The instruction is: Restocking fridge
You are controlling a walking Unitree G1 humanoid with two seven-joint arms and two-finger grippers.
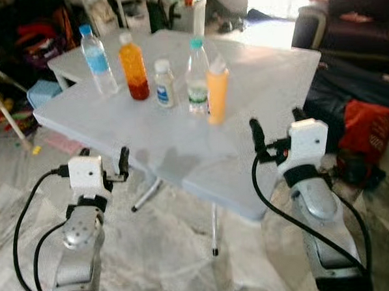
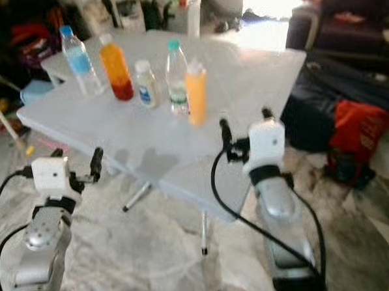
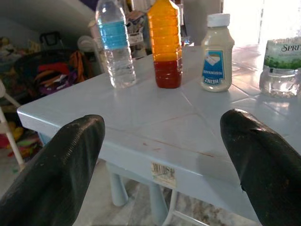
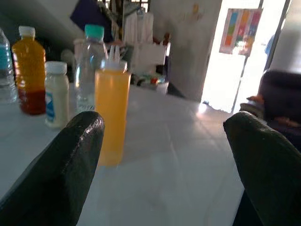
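A cluttered room with a pale marble floor (image 1: pixel 167 245) holds a light blue plastic table (image 1: pixel 258 109), and all places below are given from this table. Nearest, at its front edge, two hands hang empty just short of the top: the left hand (image 1: pixel 104 164) at the near left edge and the right hand (image 1: pixel 275 131) at the near right edge, each with its two black fingers spread apart and touching nothing. Five bottles stand upright in a loose row on the table's far left half. Nearest the hands is a squeeze bottle (image 1: pixel 217 91) full of opaque orange-yellow liquid, touching or just beside a clear Sprite bottle (image 1: pixel 197 75) with a green cap. Next come a small white Heinz bottle (image 1: pixel 164 84), then an orange juice bottle (image 1: pixel 133 66) whose liquid is darker red at the bottom, and a clear water bottle (image 1: pixel 96 59) with a blue label and cap. Beyond the table's right side sits a dark sofa (image 1: pixel 345 27).
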